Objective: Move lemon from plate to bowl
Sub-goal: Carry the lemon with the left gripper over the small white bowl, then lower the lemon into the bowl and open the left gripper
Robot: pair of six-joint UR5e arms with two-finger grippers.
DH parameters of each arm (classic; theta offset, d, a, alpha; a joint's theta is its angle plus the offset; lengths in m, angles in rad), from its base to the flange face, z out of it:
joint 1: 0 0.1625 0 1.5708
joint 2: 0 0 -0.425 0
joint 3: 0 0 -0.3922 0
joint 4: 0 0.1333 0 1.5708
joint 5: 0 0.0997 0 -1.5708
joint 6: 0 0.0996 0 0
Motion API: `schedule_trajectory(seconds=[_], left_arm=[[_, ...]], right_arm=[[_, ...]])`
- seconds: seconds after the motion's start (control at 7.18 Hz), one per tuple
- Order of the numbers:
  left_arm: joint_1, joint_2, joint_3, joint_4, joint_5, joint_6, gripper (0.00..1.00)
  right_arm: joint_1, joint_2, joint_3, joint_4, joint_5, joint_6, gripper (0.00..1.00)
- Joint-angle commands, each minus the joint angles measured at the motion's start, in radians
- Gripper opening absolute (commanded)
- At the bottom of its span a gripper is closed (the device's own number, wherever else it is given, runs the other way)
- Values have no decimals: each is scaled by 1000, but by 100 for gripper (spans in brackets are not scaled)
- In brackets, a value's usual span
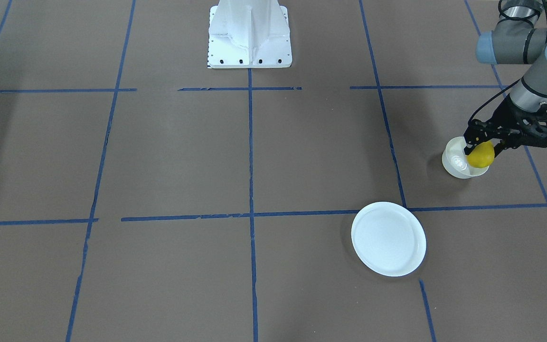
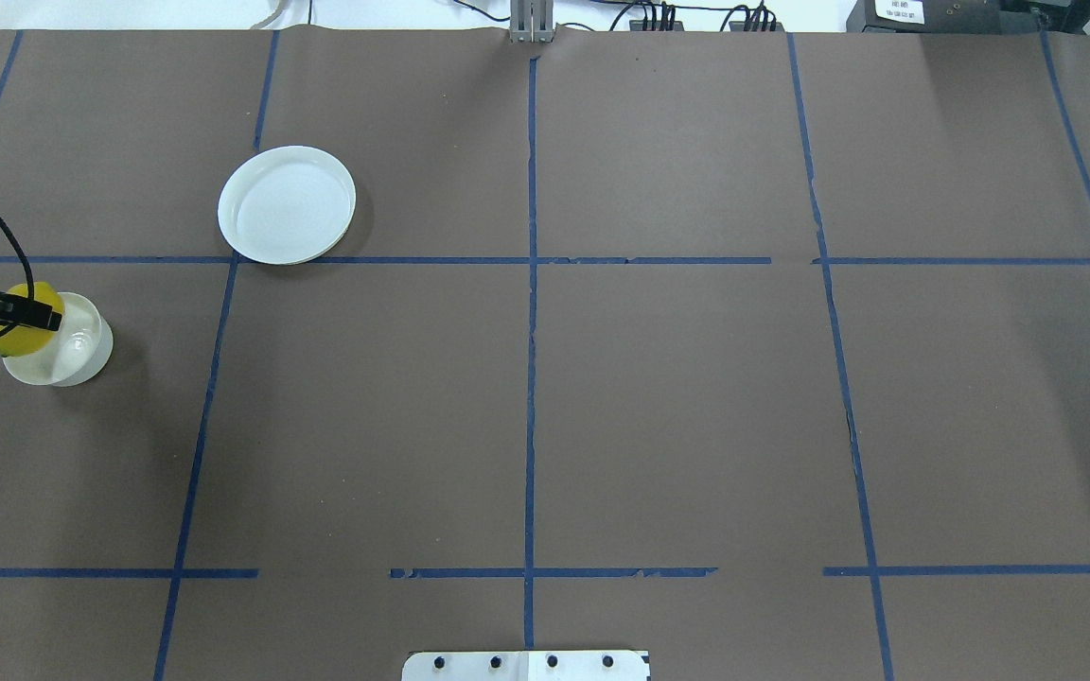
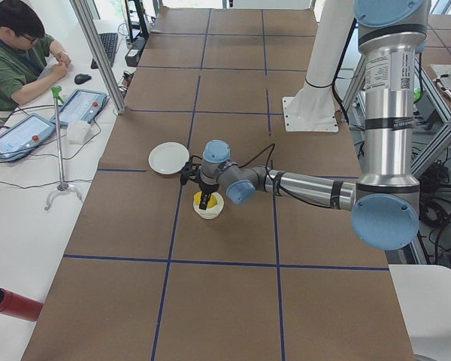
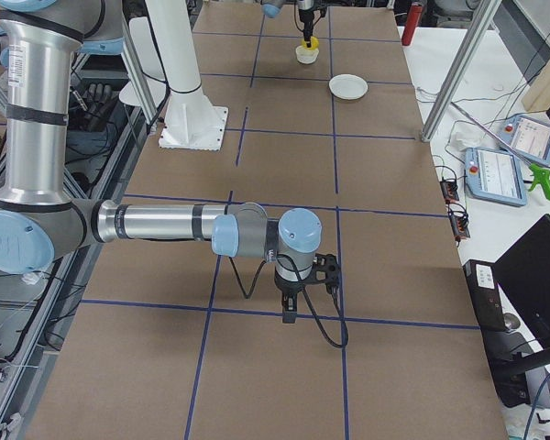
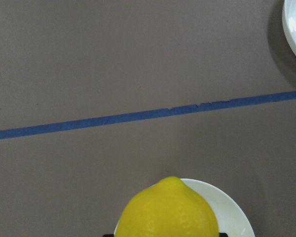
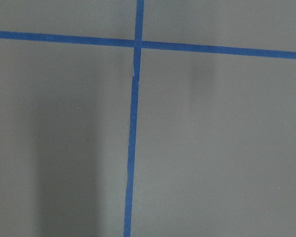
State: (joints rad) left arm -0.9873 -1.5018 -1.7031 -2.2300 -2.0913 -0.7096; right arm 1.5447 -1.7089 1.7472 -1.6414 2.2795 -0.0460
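Yellow lemon [image 1: 480,155] is pinched tight in the left gripper [image 1: 483,148], hanging off-centre over the bowl [image 1: 454,164], well away from the plate [image 1: 388,239], so it's drop-off time: I'd guess centre it, dip a bit, let go.

Bright yellow lemon [image 1: 480,155] gripped in left pincer [image 1: 481,151] over rim of cream bowl [image 1: 449,166] (small, deep). White plate [image 1: 388,239] lies flat on counter [image 1: 183,156], well apart.
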Motion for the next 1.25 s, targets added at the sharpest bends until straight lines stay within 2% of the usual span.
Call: schedule_trajectory(seconds=[0.0,0.14,0.56,0.84,0.97,1.11], left_arm=[[6,0,0,0,1,-2,78],[7,0,0,1,-1,-33,100],[7,-2,-12,10,-4,-27,100],[-13,9,-15,12,-105,20,100],[-84,14,-10,50,-107,153,100],[-153,15,-16,173,-107,320,100]], right_arm=[[0,0,0,0,0,0,100],[0,0,0,0,0,0,100],[0,0,0,0,0,0,100],[0,0,0,0,0,0,100],[0,0,0,0,0,0,100],[0,0,0,0,0,0,100]])
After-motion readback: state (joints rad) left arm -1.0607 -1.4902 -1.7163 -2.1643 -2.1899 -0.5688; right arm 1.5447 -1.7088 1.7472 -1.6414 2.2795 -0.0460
